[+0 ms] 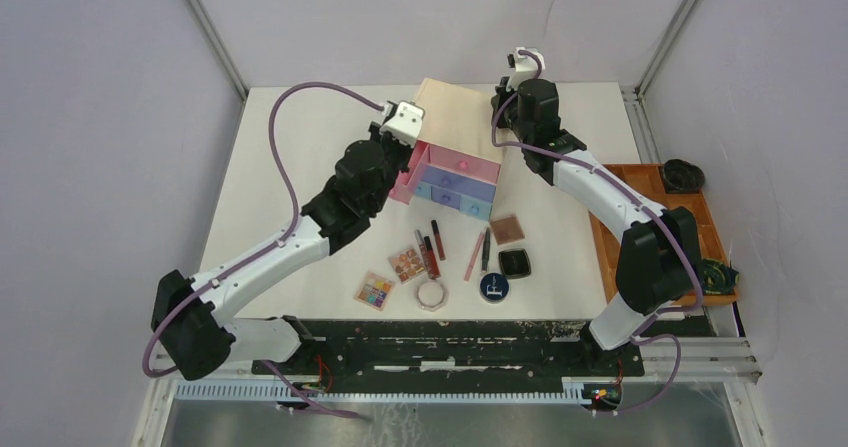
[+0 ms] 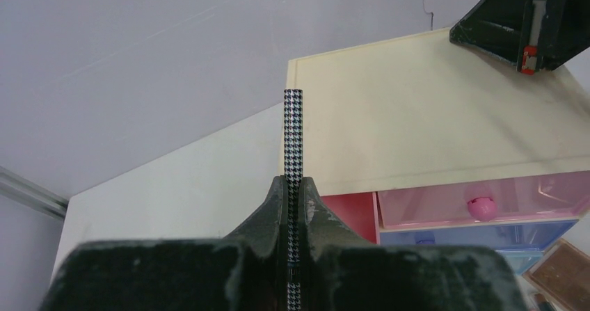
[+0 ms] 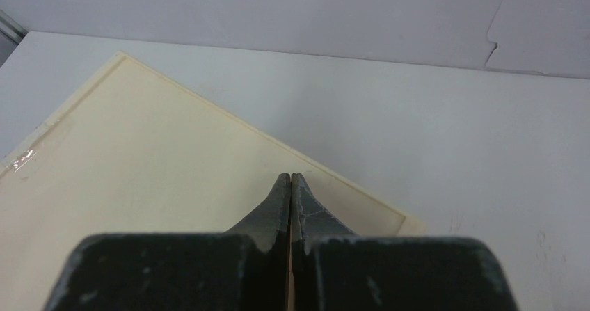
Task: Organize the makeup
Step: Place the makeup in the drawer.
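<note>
The left claw (image 2: 293, 182) is pinched narrow on a slim black-and-white houndstooth tube (image 2: 293, 137). In the left wrist view the tube stands straight up out of the fingers at the centre of the frame, against the left edge of the beige drawer box (image 1: 455, 132). Below the box's pale top, at lower right of that view, are a pink drawer (image 2: 480, 203) and a blue drawer (image 2: 480, 231).

The right claw (image 3: 290, 179) is pressed fully together with nothing in it, its tips over a corner of the box's top.

From overhead, the rest of the makeup lies on the white tabletop (image 1: 290, 167) at lower centre, below the box:
- two colourful eyeshadow palettes (image 1: 376, 290) on the left, close together
- red tubes (image 1: 431, 247) beside them
- a pink tube (image 1: 474, 257) and a black tube (image 1: 486, 252)
- a brown compact (image 1: 507, 229) above a black compact (image 1: 514, 262)
- a round dark-blue compact (image 1: 494, 287) near a pale octagonal jar (image 1: 432, 294)

An orange-brown tray (image 1: 650, 182) sits at the right edge.
</note>
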Controlling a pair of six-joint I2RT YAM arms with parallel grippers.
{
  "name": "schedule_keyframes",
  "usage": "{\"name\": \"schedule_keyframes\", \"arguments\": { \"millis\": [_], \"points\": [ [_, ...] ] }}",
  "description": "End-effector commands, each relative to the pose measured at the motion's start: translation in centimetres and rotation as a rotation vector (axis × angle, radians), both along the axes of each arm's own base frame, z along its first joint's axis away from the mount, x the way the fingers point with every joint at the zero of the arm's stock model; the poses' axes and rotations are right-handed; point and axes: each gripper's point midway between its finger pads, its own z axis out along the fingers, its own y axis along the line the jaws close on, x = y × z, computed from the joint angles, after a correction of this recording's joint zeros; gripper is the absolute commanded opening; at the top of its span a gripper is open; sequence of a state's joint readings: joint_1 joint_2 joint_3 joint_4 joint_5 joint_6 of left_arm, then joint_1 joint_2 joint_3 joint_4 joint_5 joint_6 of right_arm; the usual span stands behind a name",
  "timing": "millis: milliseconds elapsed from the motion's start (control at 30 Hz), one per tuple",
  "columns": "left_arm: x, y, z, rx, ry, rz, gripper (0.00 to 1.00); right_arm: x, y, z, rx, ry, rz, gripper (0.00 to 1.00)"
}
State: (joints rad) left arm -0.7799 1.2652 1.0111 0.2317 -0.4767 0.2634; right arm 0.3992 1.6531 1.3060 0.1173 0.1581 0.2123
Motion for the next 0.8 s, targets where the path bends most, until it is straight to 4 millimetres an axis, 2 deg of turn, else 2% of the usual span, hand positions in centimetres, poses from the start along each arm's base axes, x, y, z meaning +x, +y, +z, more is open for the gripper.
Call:
{"name": "schedule_keyframes", "arguments": {
  "millis": [0,133,233,433,600,767],
  "points": [
    [-0.3,1.1,6.4,-0.008,-0.093,0.006,0.03,-4.9,-2.5,-14.3,-0.189,0.45,-0.007,0.01],
    [0.2,1.3,6.6,0.065,0.03,0.008,0.03,-5.0,-2.5,-14.2,-0.191,0.45,-0.007,0.01],
    [0.2,1.0,5.7,0.121,0.152,-0.005,0.03,-5.0,-2.6,-14.0,-0.191,0.447,-0.01,0.01],
    [-0.6,0.8,4.6,0.076,0.338,-0.082,0.03,-5.1,-2.8,-13.9,-0.189,0.444,-0.013,0.0],
    [-2.9,0.3,1.5,0.074,0.543,-0.155,0.03,-5.2,-3.0,-13.9,-0.19,0.443,-0.018,0.01],
    [-4.4,0.6,-0.9,0.086,0.631,-0.174,0.03,-5.1,-3.0,-13.8,-0.18,0.44,-0.018,0.01]
  ]
}}
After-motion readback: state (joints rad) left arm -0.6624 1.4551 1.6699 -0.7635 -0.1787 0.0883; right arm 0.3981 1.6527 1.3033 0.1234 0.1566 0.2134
